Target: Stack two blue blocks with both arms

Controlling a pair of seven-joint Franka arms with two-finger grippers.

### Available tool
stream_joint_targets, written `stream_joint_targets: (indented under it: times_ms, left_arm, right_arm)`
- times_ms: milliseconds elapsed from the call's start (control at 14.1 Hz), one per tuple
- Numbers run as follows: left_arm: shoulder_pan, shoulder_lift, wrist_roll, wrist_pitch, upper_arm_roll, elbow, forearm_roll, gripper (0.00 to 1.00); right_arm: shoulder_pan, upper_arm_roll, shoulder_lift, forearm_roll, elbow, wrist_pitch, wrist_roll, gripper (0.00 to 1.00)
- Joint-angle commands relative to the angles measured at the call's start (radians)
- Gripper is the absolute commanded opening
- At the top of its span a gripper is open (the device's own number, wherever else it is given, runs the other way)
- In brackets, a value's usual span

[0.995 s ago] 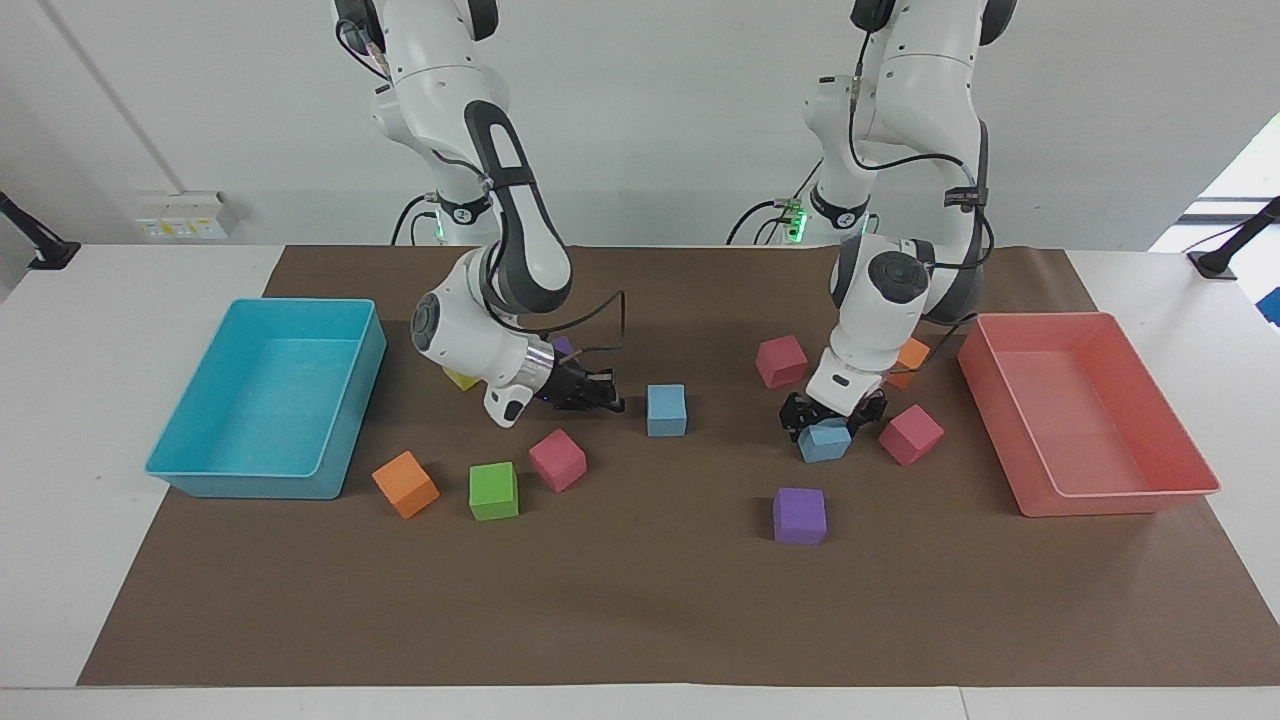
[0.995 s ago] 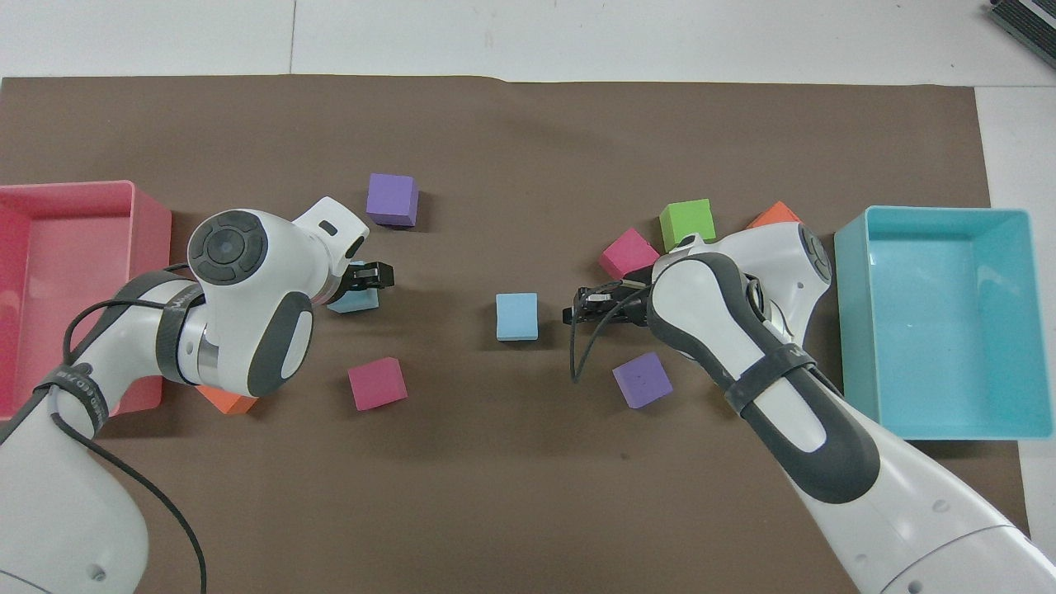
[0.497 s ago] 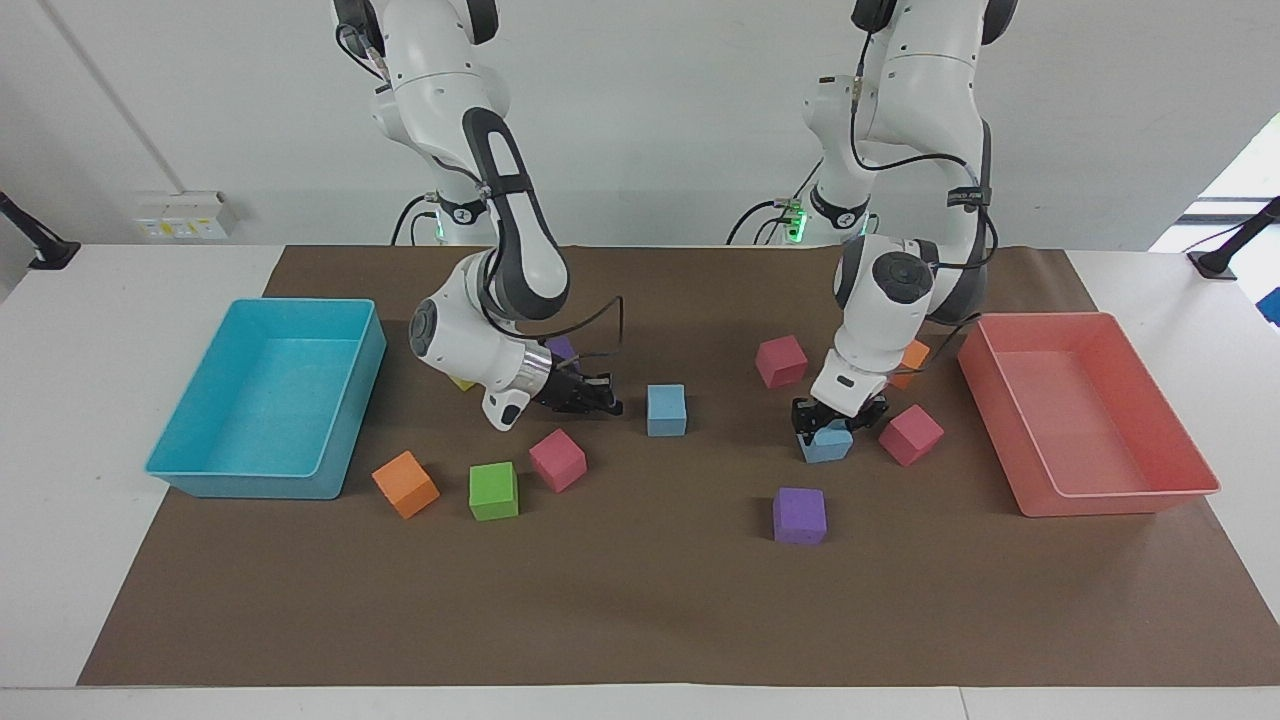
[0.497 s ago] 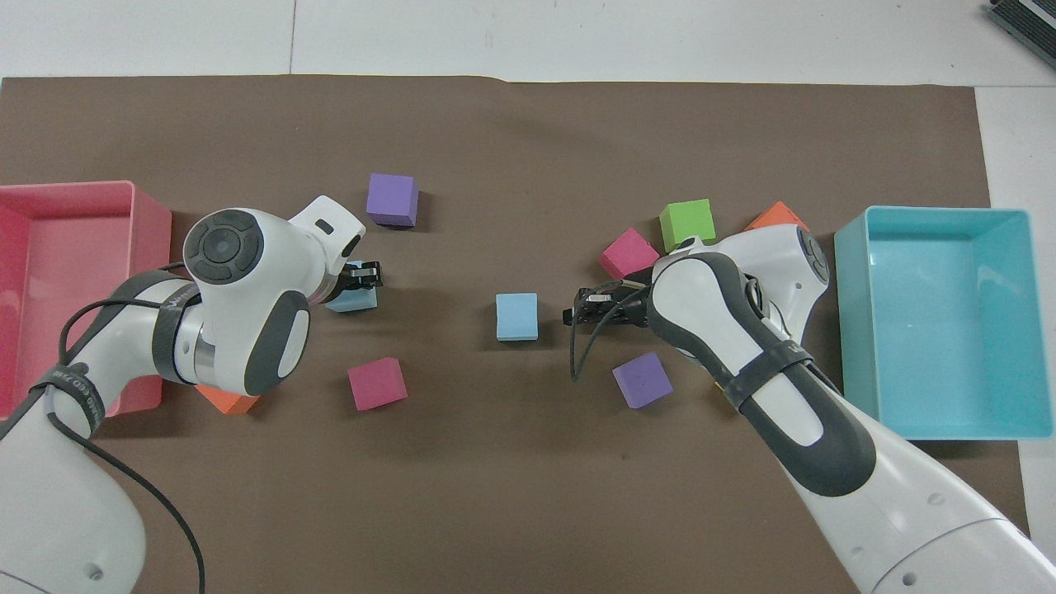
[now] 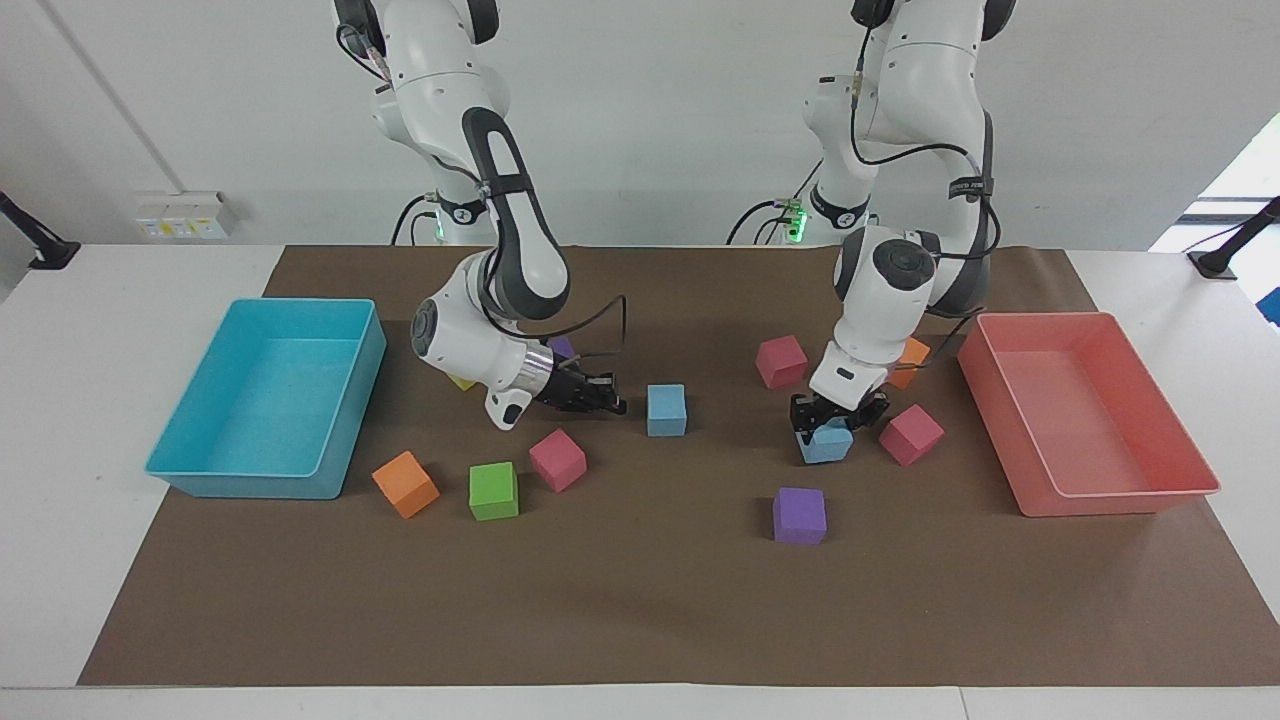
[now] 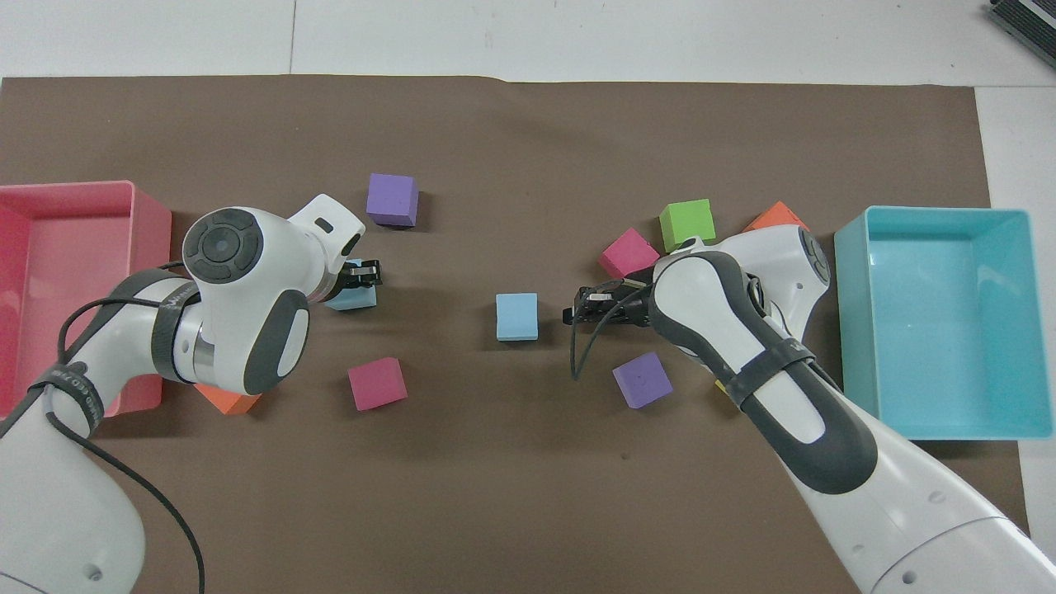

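Facing view — two blue blocks: one (image 5: 666,410) free at mid-desk, the other (image 5: 826,443) toward the left arm's end. Three magenta cubes, two orange, two purple, one green, part of one yellow; two trays. Left end effector (image 5: 829,424) points down, clamped on its blue block. Right end effector (image 5: 612,405) — pinched together, empty, reaches sideways beside the free block.

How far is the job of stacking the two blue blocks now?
Done: nothing is stacked yet. In hand: the left gripper is shut on one blue block, which seems barely off the mat. The right gripper, shut and empty, waits beside the second blue block. Left: carry the held block over and set it on the second.
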Motion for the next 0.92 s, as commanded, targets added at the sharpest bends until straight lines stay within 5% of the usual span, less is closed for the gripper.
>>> stream_joint_targets:
  times_ms: [0,284,853]
  left_arm:
    - [-0.076,-0.015,-0.093,-0.086,0.012,0.058,0.087,0.0]
    - [-0.166,-0.003,-0.194,-0.094,0.009,0.119,0.133,0.0]
    - [-0.301,0.071,-0.221,-0.186,0.006,0.295,0.043,0.0]
  right_arm:
    - [-0.002,0.006,-0.002,0.036,-0.009,0.021,-0.033,0.0]
    - [-0.002,0.008,-0.002,0.036,-0.009,0.021,-0.033,0.0]
    - [-0.002,0.006,-0.002,0.036,-0.009,0.022,-0.033,0.0]
